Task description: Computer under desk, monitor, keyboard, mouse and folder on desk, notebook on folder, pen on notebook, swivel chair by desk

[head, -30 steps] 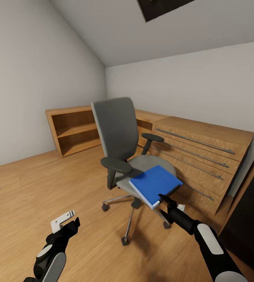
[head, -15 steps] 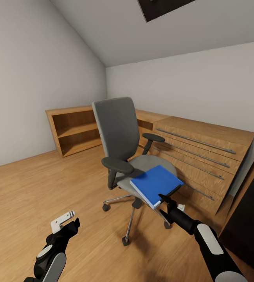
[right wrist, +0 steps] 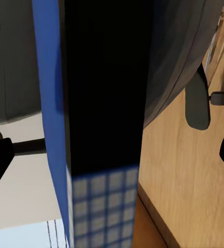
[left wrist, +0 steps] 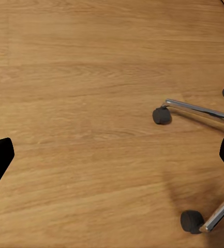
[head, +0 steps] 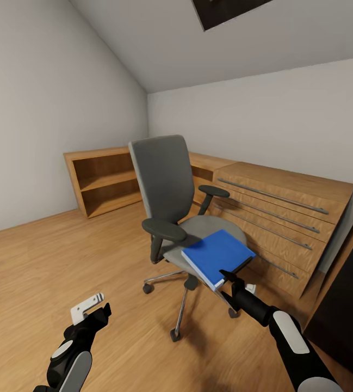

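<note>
The swivel chair [head: 165,179], grey with black armrests, stands mid-room on the wood floor. A flat bright-blue folder [head: 215,253] lies on the seat's front right, overhanging the edge. My right gripper [head: 228,276] reaches up to the folder's near corner. In the right wrist view its jaws stand wide apart, with the folder's edge [right wrist: 47,103] running between them and the grey seat [right wrist: 174,51] behind. My left gripper [head: 101,309] hangs open over the bare floor, left of the chair base. The left wrist view looks down on a chrome chair leg [left wrist: 194,108] and casters.
A light-wood drawer chest [head: 285,218] with bar handles lines the wall right behind the chair. An open wooden shelf [head: 103,182] stands in the far corner. A black piece of furniture [head: 350,294] shows at the right edge. Open floor [head: 62,250] lies to the left.
The whole picture has drifted a few pixels to the right, so the camera moved slightly. Both arms hold nearly the same pose and the folder still lies on the seat.
</note>
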Robot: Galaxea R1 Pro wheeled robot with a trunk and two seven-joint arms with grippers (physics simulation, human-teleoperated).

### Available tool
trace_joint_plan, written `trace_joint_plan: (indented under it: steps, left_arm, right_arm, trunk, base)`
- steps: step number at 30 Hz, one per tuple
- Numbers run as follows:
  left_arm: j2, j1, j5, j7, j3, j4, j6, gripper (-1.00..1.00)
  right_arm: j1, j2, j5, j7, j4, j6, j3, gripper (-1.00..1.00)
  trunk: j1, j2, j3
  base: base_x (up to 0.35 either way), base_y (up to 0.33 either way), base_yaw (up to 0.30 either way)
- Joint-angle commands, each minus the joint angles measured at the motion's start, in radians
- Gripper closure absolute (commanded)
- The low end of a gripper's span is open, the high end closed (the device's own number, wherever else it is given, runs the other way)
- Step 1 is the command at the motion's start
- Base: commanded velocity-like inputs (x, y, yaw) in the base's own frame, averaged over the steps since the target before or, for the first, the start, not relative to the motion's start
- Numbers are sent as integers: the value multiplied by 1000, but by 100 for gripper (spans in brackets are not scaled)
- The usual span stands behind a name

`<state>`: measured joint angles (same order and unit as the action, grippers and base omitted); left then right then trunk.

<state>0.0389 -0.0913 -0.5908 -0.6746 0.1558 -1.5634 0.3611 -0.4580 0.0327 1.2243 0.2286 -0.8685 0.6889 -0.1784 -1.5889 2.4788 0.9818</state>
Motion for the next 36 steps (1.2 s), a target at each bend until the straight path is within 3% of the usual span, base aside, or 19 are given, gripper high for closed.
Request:
trace_joint_plan:
  steps: [1, 26, 36]
  left_arm:
    - [1, -1, -6, -8, 2, -1, 2, -100]
    - [1, -1, -6, -10, 2, -1, 2, -100]
    - [1, -1, -6, -10, 2, 0, 2, -100]
  right_arm:
    - [-1, 0, -2, 3, 0, 6, -3, -100]
    - [-1, -1, -3, 3, 1, 4, -2, -100]
    - [-1, -15, -5, 3, 1, 6, 0, -100]
  trunk:
    - [0, 0, 1]
    - [0, 0, 1]
    - [0, 0, 1]
  base:
    - [0, 0, 0]
    - [12, 0, 0]
    - [0, 0, 0]
